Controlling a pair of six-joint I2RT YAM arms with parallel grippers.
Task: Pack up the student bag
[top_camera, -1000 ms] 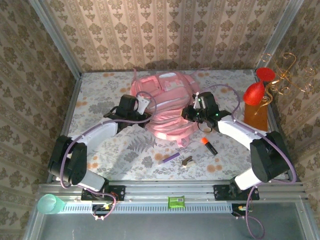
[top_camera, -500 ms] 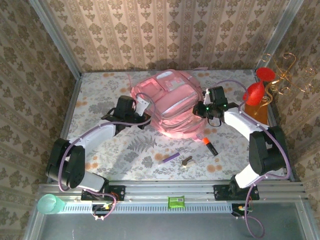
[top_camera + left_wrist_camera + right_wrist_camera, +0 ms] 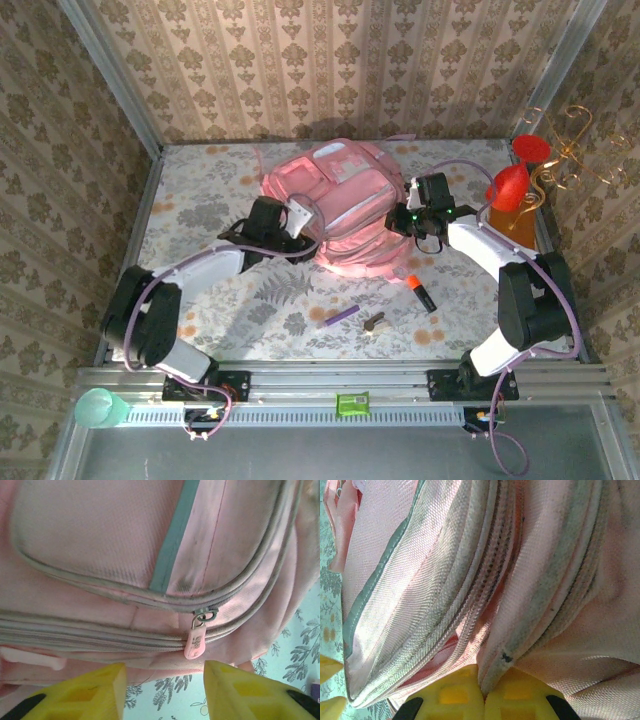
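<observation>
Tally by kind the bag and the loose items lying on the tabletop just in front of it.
student bag: 1
orange-and-black marker: 1
purple pen: 1
small brown item, too small to identify: 1
Total: 4

In the left wrist view the student bag [image 3: 90,540] runs past the top, left and right edges. The bottom edge cuts off the left gripper [image 3: 165,685], so its spread yellow fingers show as stubs. In the right wrist view the right gripper [image 3: 484,692] is cropped the same way, and a pinched fold of the bag hides its pads. From above, both grippers' fingertips cannot be made out against the bag. The small brown thing [image 3: 375,322] on the near table and the green thing [image 3: 352,404] on the rail are too small to identify.
</observation>
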